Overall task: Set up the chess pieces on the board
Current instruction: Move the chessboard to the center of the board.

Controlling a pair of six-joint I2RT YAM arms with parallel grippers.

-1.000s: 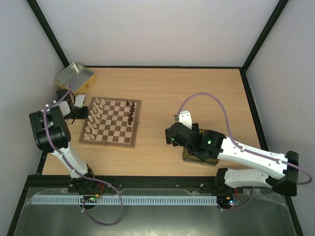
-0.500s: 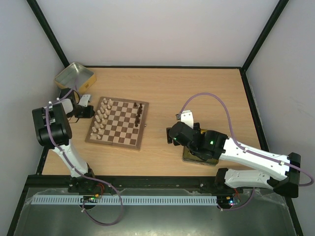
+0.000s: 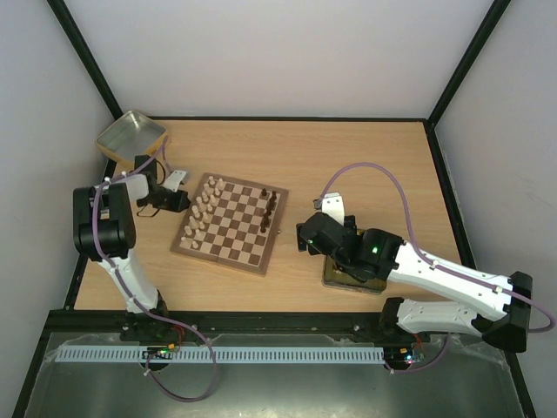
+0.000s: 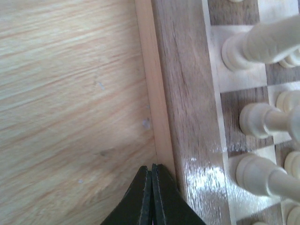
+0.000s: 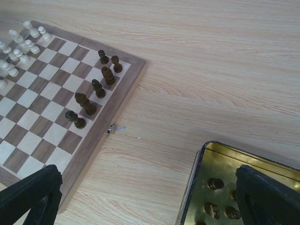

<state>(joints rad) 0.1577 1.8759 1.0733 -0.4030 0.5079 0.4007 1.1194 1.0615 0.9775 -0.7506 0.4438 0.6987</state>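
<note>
Left gripper (image 4: 151, 169): jaws closed on nothing, tips at the board (image 4: 183, 84) rim. Right gripper (image 5: 149, 192): jaws wide open, empty, near the tin (image 5: 229, 164).

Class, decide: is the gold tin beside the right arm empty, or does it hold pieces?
Not empty. The right wrist view shows several dark chess pieces inside the gold tin.

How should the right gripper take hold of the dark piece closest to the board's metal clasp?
Probably from straight above, pinching the dark piece by its slim upper body. It stands upright in a row along the board rim, so close in from its rim and centre sides.
</note>
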